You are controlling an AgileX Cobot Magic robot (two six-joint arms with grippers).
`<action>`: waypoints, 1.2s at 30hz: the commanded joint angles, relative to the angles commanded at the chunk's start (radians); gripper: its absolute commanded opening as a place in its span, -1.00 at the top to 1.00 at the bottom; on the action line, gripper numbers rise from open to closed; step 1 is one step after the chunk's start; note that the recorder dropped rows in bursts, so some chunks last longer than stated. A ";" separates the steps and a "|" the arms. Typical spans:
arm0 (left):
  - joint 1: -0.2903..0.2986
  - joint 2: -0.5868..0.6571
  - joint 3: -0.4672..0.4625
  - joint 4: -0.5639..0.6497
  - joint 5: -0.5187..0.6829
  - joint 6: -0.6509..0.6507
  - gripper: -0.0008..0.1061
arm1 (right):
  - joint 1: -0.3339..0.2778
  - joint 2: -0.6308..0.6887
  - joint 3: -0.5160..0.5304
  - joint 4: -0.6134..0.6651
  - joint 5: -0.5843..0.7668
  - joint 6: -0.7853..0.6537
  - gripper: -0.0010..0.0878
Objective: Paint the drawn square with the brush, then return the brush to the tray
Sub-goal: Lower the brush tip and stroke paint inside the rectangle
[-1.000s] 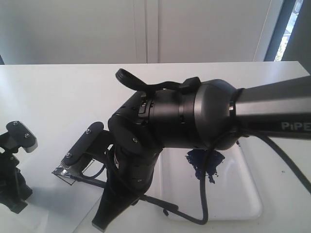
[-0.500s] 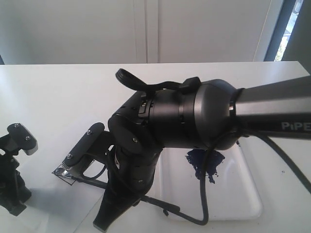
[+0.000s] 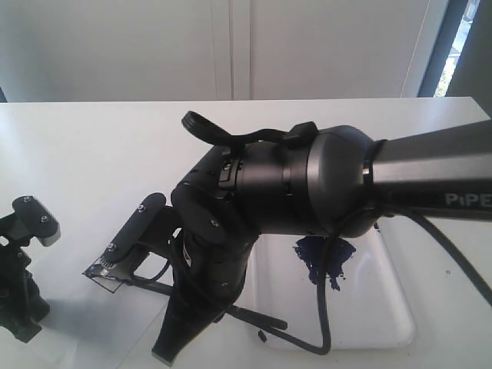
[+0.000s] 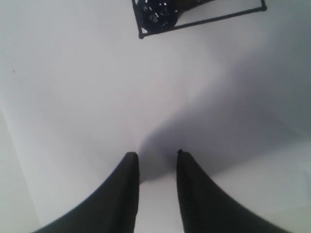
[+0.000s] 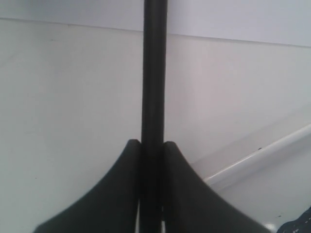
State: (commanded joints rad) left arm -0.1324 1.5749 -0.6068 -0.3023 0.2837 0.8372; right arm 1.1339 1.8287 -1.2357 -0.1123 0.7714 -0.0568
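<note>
My right gripper is shut on the brush, whose black handle runs straight out between the fingers. In the exterior view the thin handle slants low across the table under the right arm, and the right gripper tips down over the bare table beside the drawn square. The bristles are hidden. In the left wrist view the drawn square shows its thin outline, with a dark glossy patch in one corner. The tray lies to the right. My left gripper stands open over white paper, holding nothing.
The right arm's big black wrist fills the middle of the exterior view and hides much of the paper. A dark blue paint blot marks the tray, whose raised rim runs close beside the right gripper. The left gripper sits at the far left edge.
The right gripper has shifted slightly with the brush, and the handle's free end has lifted a little. The left gripper has hardly moved.
</note>
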 joint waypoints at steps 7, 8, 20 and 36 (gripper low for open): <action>0.000 0.011 0.000 0.000 0.006 0.000 0.37 | -0.048 0.000 0.000 -0.017 -0.012 0.011 0.98; 0.000 0.011 0.000 0.000 0.007 0.000 0.37 | -0.051 0.000 0.000 -0.017 -0.014 0.011 0.98; 0.000 0.011 0.000 0.000 0.004 0.000 0.37 | -0.058 0.000 0.000 0.124 0.048 -0.132 0.98; 0.000 0.011 0.000 0.000 0.008 0.000 0.37 | -0.058 0.026 0.000 -0.017 -0.022 -0.024 0.98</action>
State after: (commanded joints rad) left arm -0.1324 1.5862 -0.6068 -0.3023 0.2920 0.8372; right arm 1.0755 1.8545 -1.2357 -0.1291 0.7496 -0.0807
